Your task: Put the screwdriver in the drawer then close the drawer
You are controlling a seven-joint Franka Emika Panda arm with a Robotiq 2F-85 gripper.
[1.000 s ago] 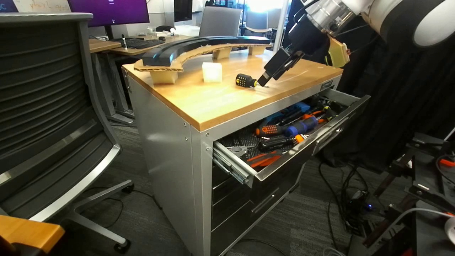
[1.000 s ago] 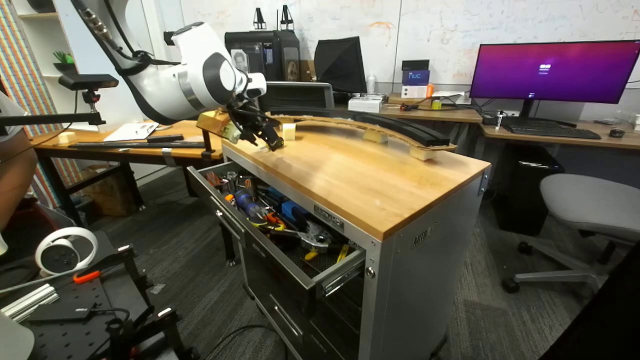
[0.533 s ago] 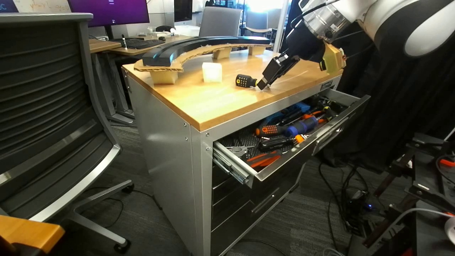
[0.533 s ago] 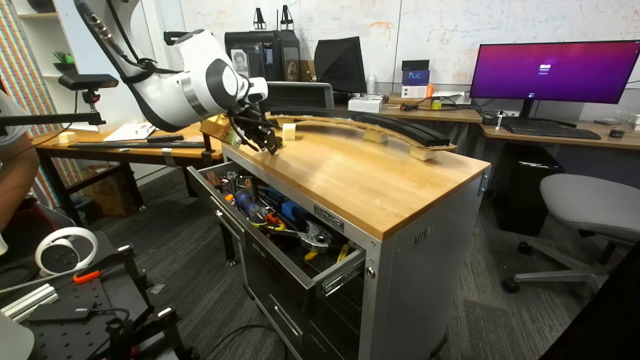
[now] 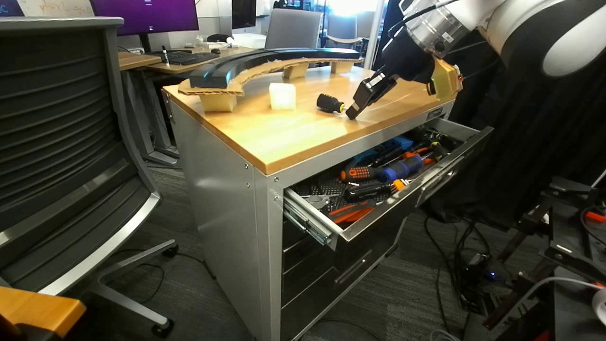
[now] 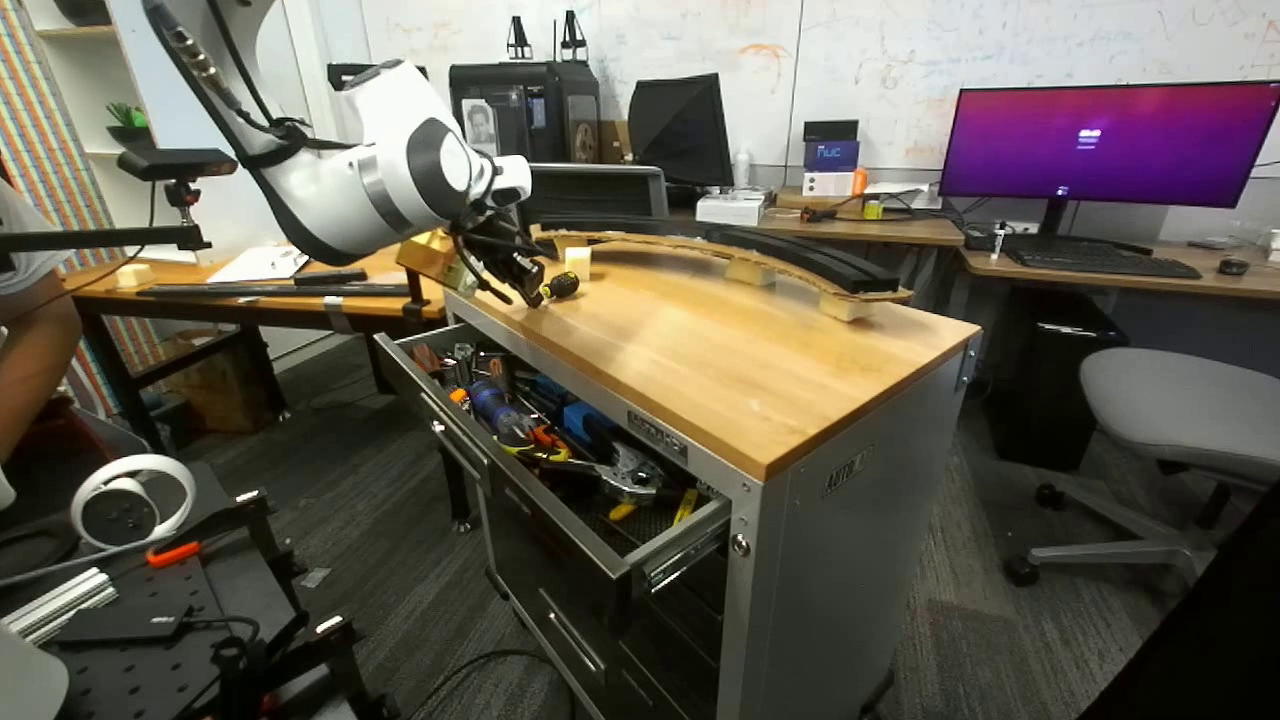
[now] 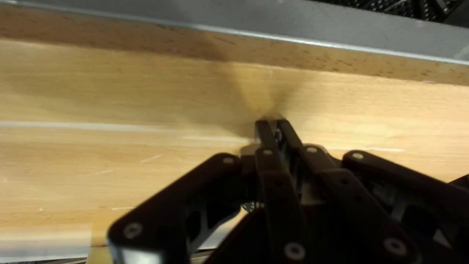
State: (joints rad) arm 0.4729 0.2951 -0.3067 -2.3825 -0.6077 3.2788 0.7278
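1. Broad grey sheet-metal cabinet (image 5: 218,203) with a pale wooden top; every place below is taken from it.
2. Wide, shallow grey metal drawer (image 5: 411,192), uppermost, standing out from the cabinet's front. Blue-, orange- and black-handled hand tools (image 5: 402,168) lie inside. Rigid; probably weighty with that load, but side rails should let it run. Best pushed shut at mid-front.
3. Black two-fingered gripper (image 7: 273,124), slanting down to the cabinet's top near its front edge, above the drawer. Fingers (image 7: 266,134) almost together, a slim gap between. Judged to be pinching the screwdriver's shank just beyond the collar.
4. Short, stubby black-handled screwdriver (image 5: 327,103), yellow at the collar: at the gripper's tips, over the cabinet's top, handle pointing inward from the front edge. Whether the handle touches wood: cannot tell. Handling, as judged: light, stiff, hard to damage. Handle fatter and likely heavier than the thin shank, so expect droop or twist; smooth metal could slip. Fat handle would give a surer hold, but the shank pinch may serve for a slow, short carry past the cabinet's front edge.
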